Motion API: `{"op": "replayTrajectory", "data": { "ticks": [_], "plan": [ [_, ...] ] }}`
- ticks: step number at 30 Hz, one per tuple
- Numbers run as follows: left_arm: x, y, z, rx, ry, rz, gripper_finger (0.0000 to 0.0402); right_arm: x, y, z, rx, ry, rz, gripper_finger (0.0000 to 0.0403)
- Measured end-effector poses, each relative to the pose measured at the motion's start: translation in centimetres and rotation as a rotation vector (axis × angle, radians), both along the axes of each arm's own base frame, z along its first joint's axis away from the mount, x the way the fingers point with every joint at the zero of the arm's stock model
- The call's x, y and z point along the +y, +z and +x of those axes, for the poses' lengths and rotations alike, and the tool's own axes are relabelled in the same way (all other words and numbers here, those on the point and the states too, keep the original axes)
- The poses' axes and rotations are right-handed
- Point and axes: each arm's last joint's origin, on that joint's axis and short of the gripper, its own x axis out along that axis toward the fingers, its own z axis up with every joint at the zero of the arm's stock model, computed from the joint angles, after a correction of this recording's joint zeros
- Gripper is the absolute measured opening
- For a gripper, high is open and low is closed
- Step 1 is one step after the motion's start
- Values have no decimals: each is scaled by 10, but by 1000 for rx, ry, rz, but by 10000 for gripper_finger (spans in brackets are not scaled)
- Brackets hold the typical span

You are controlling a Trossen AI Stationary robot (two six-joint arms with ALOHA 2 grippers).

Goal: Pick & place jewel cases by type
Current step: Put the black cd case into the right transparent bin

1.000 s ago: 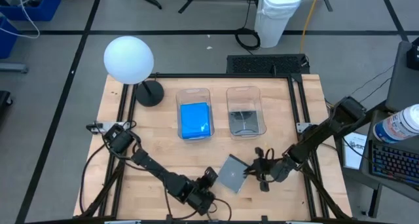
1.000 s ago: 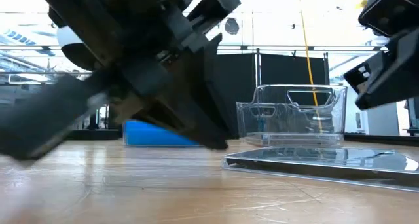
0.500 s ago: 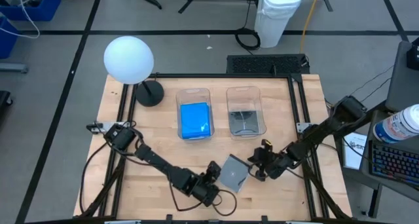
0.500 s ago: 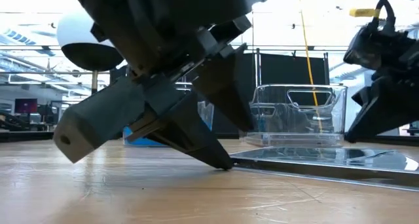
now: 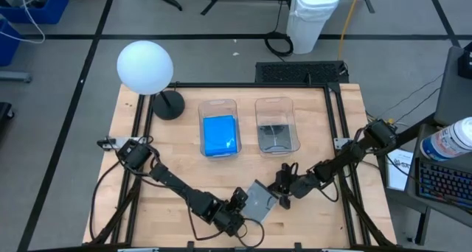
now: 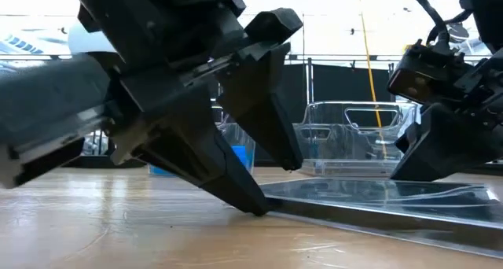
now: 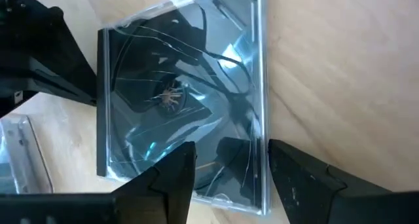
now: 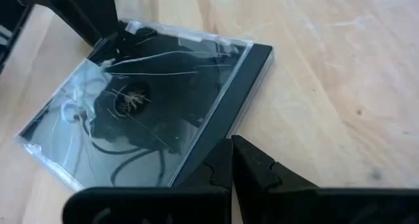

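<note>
A squarish grey see-through jewel case (image 5: pixel 258 200) lies flat on the wood near the table's near edge, between both grippers. My left gripper (image 7: pixel 232 178) is open at the case's left side (image 5: pixel 240 202). One finger is low on the table and the other is above the case edge. My right gripper (image 8: pixel 232 155) is shut at the case's right side (image 5: pixel 283 195). Farther back stand two clear tubs. One tub (image 5: pixel 219 105) holds blue cases (image 5: pixel 220 134), the other (image 5: pixel 276 103) holds grey ones (image 5: pixel 276 138). My left gripper has its lower fingertip (image 6: pixel 251 208) on the table right at the case's left edge (image 6: pixel 271 197), and the edge lies between its open fingers. I cannot tell whether either finger touches it. My right gripper sets its shut fingertips (image 8: pixel 222 160) against the case's dark spine edge (image 8: pixel 239 109), slanting down from the table's right. The case lies flat on the table.
A white globe lamp (image 5: pixel 145 66) on a black base (image 5: pixel 169 105) stands at the far left of the table. A black frame (image 5: pixel 335 119) runs along the table's edges. Bare wood lies between the tubs and the case.
My right gripper has moved toward the table's left up to the case's spine. My left gripper has stayed at the case's left side. The case has slid a little toward the left and near edge and turned slightly.
</note>
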Motion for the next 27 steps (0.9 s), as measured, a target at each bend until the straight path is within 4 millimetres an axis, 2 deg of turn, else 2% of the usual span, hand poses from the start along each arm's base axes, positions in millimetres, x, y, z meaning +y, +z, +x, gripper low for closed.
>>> {"op": "replayTrajectory", "data": {
  "ticks": [5, 16, 27],
  "plan": [
    [-4, 0, 1, -64, 38, 19, 196, 1, 0, 0, -3, 12, 12, 0],
    [-2, 0, 1, -102, 90, 76, 161, 1, 0, 0, -4, 15, 15, 0],
    [-6, -2, -3, -89, 99, 74, 159, 3, 1, 1, -22, 39, 22, 0]
  ]
}}
